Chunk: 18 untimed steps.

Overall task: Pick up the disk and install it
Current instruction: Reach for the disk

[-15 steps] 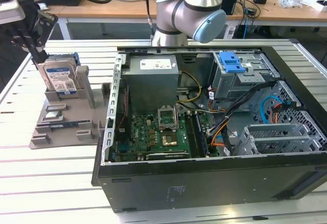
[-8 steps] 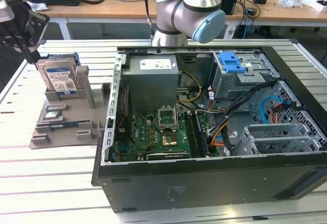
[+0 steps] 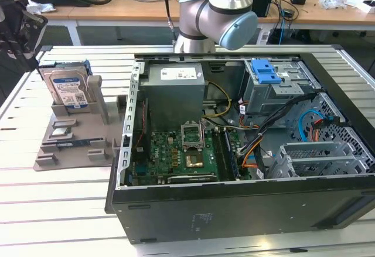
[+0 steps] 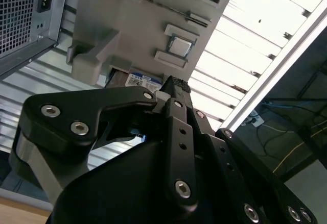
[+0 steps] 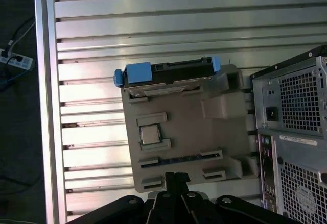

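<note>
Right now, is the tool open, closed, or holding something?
Black tool: closed, holding nothing; the flat silver disk with blue rails sits upright in the grey plastic stand.

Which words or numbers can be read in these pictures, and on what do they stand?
None can be read.
Label on the disk: print and barcodes too small.
Sticker on the power supply: too small.
Sticker on the rear of the case, in the first wrist view: blurred.
</note>
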Tool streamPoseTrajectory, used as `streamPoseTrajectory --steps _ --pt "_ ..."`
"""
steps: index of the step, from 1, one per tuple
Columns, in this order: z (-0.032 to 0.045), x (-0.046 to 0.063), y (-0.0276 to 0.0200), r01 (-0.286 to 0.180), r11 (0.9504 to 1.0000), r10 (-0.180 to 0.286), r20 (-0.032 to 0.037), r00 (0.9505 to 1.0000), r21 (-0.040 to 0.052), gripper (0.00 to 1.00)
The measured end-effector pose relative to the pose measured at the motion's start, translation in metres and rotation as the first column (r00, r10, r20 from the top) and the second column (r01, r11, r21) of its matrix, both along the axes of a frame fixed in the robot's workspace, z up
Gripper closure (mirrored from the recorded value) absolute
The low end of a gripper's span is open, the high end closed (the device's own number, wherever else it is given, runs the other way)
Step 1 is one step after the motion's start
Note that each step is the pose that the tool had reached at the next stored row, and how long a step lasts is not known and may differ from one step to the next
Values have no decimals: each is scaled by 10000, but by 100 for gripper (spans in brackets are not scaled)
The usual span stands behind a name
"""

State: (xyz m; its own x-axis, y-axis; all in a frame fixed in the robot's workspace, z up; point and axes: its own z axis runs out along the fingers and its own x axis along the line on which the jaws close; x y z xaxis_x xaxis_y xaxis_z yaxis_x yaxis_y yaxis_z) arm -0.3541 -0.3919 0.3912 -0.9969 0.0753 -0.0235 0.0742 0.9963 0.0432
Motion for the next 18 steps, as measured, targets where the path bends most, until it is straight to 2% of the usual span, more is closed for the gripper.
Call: streamPoseTrajectory --steps 4,9,13,14,16,18 --pt "-16 -78 88 1 10000 -1 -2 10000 -12 89" --pt "-42 -122 256 1 10000 -1 -1 10000 -15 89" --pt "-71 -160 343 -1 10000 1 0 10000 -19 89" --pt "-123 -236 475 -1 10000 1 -1 10000 -26 89" --pt "-135 -254 508 0 10000 0 0 10000 -26 89" --pt "-138 -257 513 1 10000 -1 -1 10000 -26 89"
